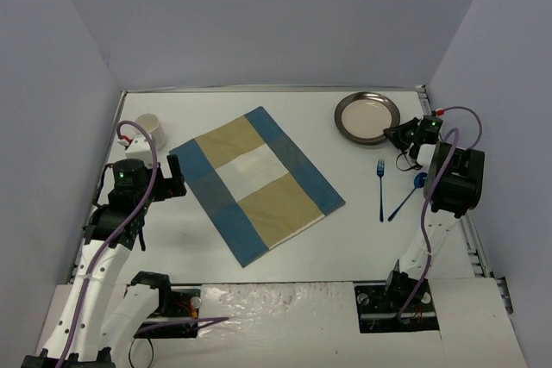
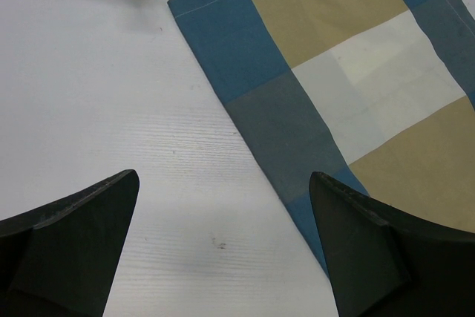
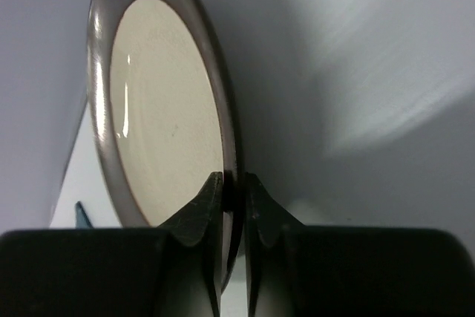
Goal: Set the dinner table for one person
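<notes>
Plain pale lavender-grey walls (image 1: 276, 15) on three sides, unmarked, under soft, even light.

place: robotics lab cell | cues: bare grey walls (image 1: 259, 15) enclose white dinner table (image 1: 362, 247); bolted arm bases (image 1: 392, 297)

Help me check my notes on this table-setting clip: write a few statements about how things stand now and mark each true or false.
1. The right gripper is shut on the rim of the plate. True.
2. The plate lies on the striped mat. False: it is off the mat, at the far right of the dinner table.
3. The left gripper is open and holds nothing. True.
4. The fork lies on the mat. False: it lies on the bare table right of the mat, beside the spoon.
</notes>
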### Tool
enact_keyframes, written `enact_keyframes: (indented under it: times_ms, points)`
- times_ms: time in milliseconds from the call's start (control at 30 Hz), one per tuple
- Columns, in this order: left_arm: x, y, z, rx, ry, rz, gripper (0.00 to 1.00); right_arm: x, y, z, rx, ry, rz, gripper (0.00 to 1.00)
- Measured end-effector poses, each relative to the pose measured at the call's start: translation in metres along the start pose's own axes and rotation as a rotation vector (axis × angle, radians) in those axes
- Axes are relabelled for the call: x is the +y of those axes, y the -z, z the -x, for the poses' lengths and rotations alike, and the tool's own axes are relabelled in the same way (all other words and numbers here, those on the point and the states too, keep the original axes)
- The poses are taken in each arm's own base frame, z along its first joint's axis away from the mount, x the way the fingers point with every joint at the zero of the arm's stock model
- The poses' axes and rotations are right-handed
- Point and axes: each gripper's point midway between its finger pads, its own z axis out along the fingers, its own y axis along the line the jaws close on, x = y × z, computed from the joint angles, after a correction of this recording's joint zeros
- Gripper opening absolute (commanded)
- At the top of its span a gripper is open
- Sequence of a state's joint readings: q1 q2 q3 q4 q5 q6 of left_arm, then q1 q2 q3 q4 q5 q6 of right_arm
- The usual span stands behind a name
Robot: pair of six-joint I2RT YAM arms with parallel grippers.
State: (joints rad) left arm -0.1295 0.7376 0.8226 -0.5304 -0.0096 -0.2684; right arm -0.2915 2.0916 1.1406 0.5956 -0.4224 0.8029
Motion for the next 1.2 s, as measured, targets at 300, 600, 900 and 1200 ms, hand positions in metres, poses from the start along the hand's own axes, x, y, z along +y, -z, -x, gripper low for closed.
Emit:
enact_keyframes:
  times_ms: [300, 600, 900, 1200]
  points:
    - [0.002, 0.0, 0.0, -0.002, 0.0, 0.01, 0.97, 0.023, 0.011, 0.006, -0.007, -0.001, 0.069, 0.0]
    - [0.002, 0.0, 0.0, -0.002, 0.0, 0.014, 0.97, 0.066, 0.034, -0.024, 0.051, 0.016, 0.155, 0.0]
    - [0.003, 0.0, 0.0, -0.003, 0.0, 0.018, 0.97, 0.177, 0.068, -0.123, 0.235, 0.115, 0.407, 0.0]
    - [0.004, 0.0, 0.0, -0.003, 0.0, 0.022, 0.97, 0.212, 0.113, -0.278, 0.587, 0.221, 0.528, 0.0]
